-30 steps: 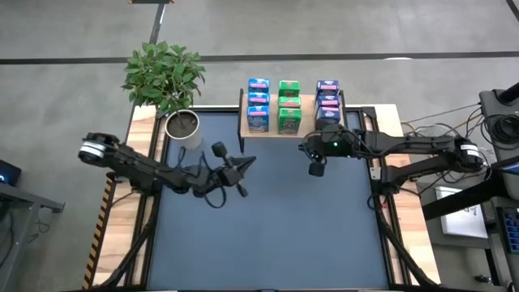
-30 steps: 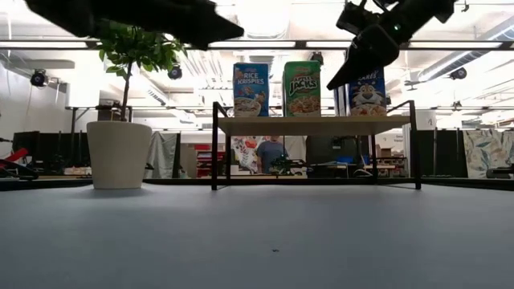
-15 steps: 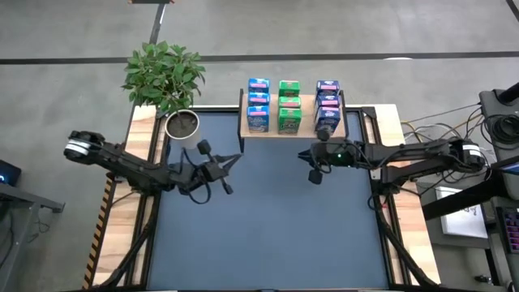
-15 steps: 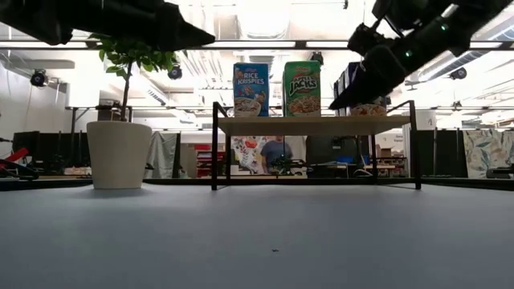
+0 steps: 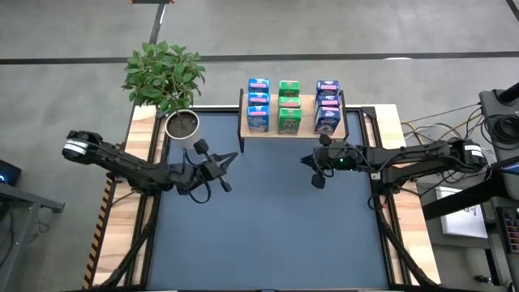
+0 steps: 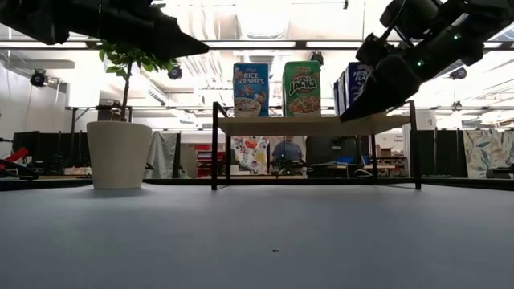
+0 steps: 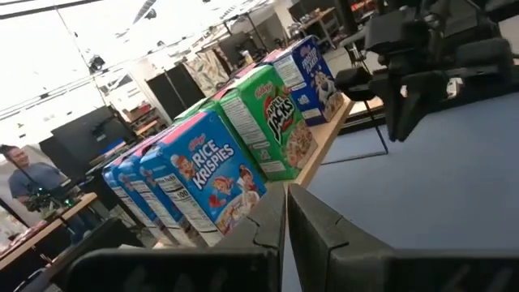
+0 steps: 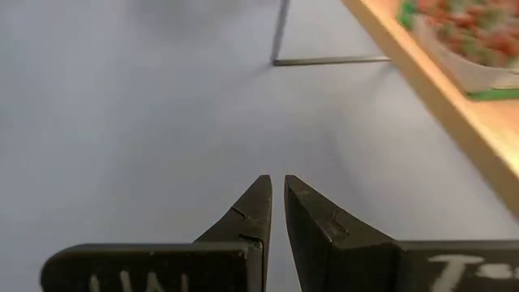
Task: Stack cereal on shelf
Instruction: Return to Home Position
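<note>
Pinching together empty, fingers of left gripper point(image 7: 286, 195) and right gripper point(image 8: 276, 182), clear from wrist views.

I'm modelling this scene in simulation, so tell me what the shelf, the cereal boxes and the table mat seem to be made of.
Shelf: a pale tan plank, matte, looks like light wood. Its thin black legs are probably painted metal.
Cereal boxes: printed cardboard, judging by the colourful faces and crisp folded edges.
Table mat: a dark blue, flat, matte sheet; fabric or rubber, cannot tell.

Bright ceiling lights point(image 6: 265, 12) — glare across the low view — soft, even light, faint shadows on the mat point(image 5: 268, 235)
</note>
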### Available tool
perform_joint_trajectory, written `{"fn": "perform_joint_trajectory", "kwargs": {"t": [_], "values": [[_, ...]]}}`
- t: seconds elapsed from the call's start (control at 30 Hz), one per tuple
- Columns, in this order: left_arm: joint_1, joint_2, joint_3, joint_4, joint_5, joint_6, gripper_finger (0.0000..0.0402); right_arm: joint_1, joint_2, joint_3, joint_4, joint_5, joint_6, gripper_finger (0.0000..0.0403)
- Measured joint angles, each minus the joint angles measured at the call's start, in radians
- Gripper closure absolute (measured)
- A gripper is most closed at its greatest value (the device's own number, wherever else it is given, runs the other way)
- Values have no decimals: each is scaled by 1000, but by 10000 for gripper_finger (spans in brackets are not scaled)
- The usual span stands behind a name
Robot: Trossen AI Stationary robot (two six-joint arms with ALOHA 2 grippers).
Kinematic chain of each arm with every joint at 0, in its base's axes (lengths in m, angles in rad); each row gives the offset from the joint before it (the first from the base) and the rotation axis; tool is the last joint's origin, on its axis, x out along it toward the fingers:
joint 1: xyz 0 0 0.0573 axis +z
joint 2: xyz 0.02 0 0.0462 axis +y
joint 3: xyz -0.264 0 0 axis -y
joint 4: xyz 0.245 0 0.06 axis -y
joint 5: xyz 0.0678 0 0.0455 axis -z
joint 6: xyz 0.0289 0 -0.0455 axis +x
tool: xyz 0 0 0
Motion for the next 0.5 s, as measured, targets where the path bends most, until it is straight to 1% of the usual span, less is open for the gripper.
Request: {"fn": "perform_joint_trajectory", "kwargs": {"t": [0.1, 0.2, 0.3, 0.43, 0.5], "values": [[-1, -31, 0, -50, 1, -21, 402, 7, -18, -1, 0, -26, -17, 375], [-11, -83, 0, -145, 16, -57, 402, 11, -56, -1, 1, -50, -41, 375], [-18, -162, 0, -267, 102, -108, 402, 12, -113, -2, 0, -69, -68, 375], [-19, -279, 0, -450, 272, -187, 402, 12, -192, -8, -2, -78, -94, 375], [-19, -333, 0, -528, 325, -225, 402, 12, -226, -13, -4, -86, -109, 375]]}}
